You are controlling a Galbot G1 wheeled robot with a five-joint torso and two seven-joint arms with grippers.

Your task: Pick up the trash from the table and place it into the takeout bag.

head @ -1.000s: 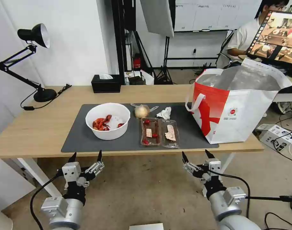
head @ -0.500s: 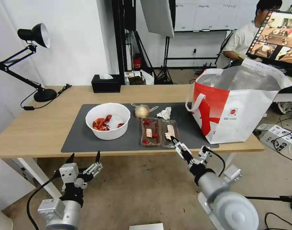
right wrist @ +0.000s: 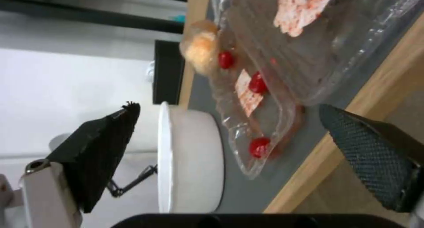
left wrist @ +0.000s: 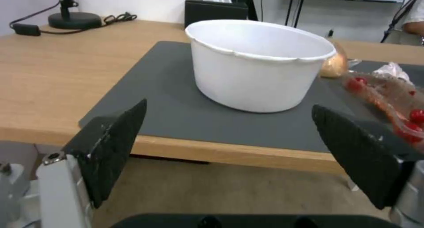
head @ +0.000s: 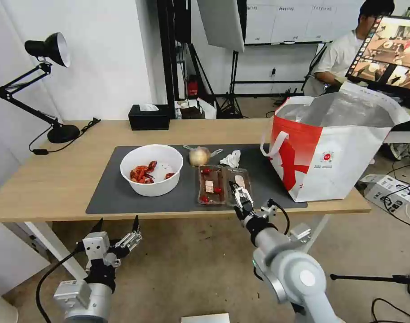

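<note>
In the left wrist view the white bowl (left wrist: 260, 65) hides its own contents behind its wall, and the clear tray (left wrist: 389, 98) runs off the edge. In the head view the right gripper (head: 239, 196) covers the tray's near right corner. The takeout bag (head: 348, 161) conceals its inside.

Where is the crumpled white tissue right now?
In the head view, the crumpled tissue lies on the grey mat, between the wrapped tan lump and the takeout bag.

Bright, even light; perhaps slight blur
</note>
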